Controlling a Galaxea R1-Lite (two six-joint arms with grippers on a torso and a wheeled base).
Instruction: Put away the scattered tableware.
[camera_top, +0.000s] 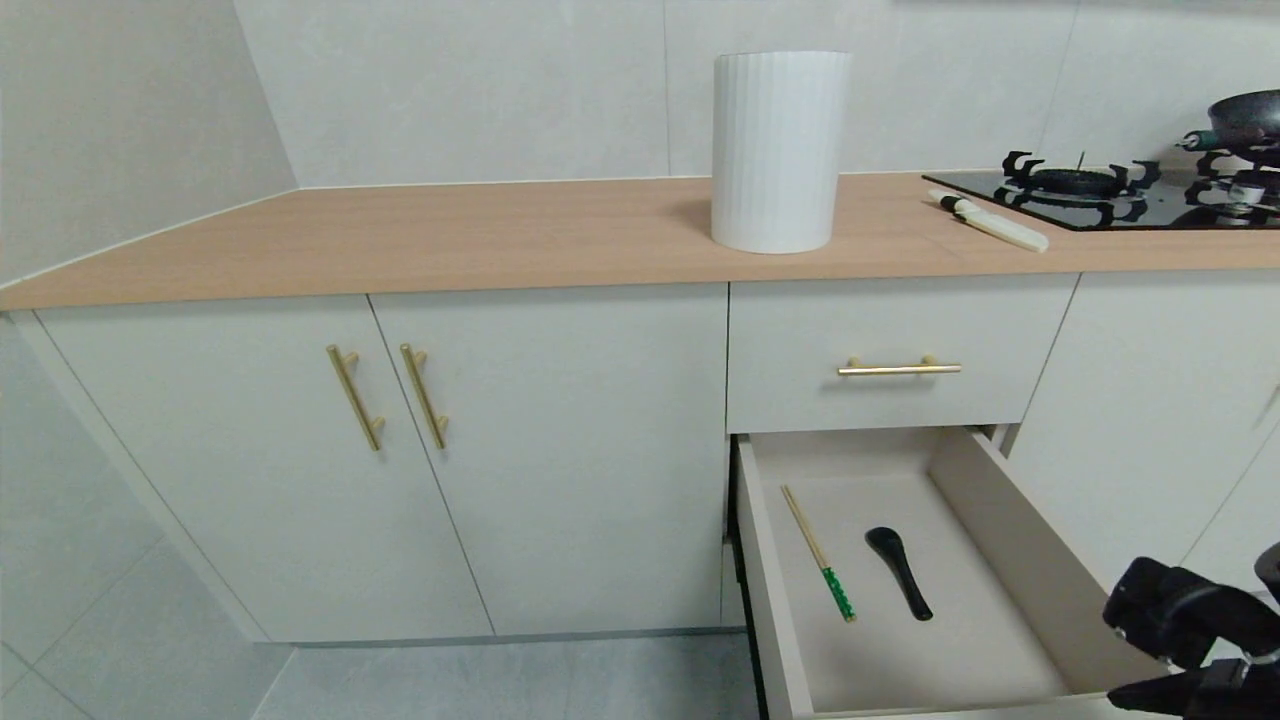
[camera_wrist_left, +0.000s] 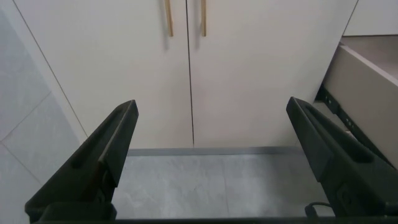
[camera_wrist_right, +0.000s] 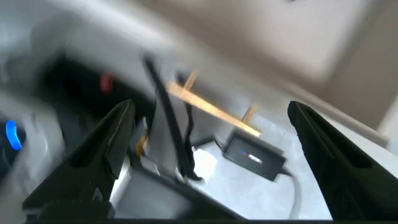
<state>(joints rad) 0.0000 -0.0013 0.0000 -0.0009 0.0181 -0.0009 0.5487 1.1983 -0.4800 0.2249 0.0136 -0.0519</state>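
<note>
Wooden green-tipped chopsticks (camera_top: 818, 553) and a black spoon (camera_top: 898, 572) already lie in the open white drawer (camera_top: 1010, 540), a cream knife (camera_top: 990, 222) on the wooden tabletop (camera_top: 450, 235) looks left to stow, and the left gripper (camera_wrist_left: 211, 112) and right gripper (camera_wrist_right: 211, 109) have jaws spread, empty.

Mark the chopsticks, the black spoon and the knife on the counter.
chopsticks (camera_top: 815, 548): head view, wooden mid-shaft.
black spoon (camera_top: 904, 579): head view, middle of the handle.
knife (camera_top: 995, 226): head view, pale middle section.

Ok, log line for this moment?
drawer: open | inside: chopsticks, black spoon | counter: knife | left gripper: open, empty | right gripper: open, empty
</note>
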